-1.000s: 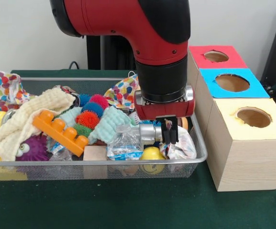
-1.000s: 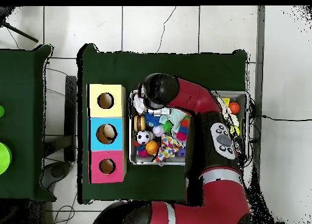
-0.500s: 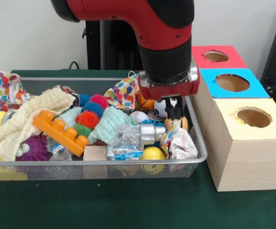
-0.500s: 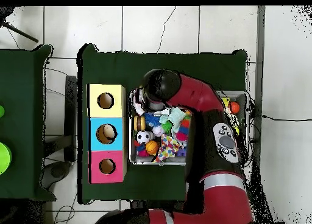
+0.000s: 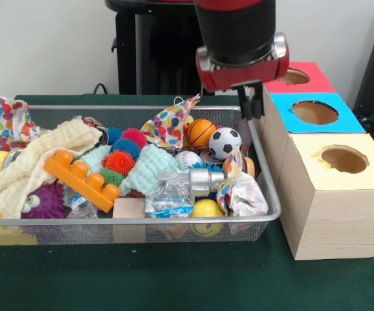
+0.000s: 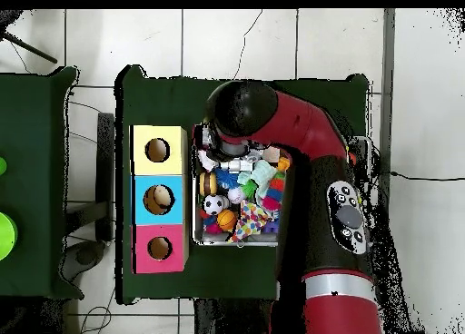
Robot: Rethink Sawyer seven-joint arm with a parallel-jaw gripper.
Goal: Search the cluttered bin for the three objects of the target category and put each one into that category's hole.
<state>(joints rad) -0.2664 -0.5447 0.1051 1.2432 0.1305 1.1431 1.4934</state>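
The wire mesh bin (image 5: 129,221) is full of toys and also shows in the overhead view (image 6: 234,243). One polka-dot fabric piece (image 5: 240,192) lies crumpled at its front right corner. A second polka-dot piece (image 5: 169,123) stands at the back middle. A third polka-dot piece (image 5: 11,122) hangs over the back left rim. My gripper (image 5: 249,107) is high above the bin's right end, next to the boxes; it looks shut and holds nothing. The yellow-surrounded hole (image 5: 343,159) is on the nearest wooden box, and also shows in the overhead view (image 6: 157,150).
The blue-surrounded hole (image 5: 314,112) and the red-surrounded hole (image 5: 293,76) lie behind the yellow one. The bin also holds a cream waffle cloth (image 5: 38,159), a mint cloth (image 5: 148,168), an orange brick (image 5: 82,178), a basketball (image 5: 201,134), a soccer ball (image 5: 225,142) and a plastic bottle (image 5: 174,191).
My gripper rose from the polka-dot piece at the bin's front right and moved toward the boxes. The piece stayed in the bin, pulled up slightly. The basketball and soccer ball now show.
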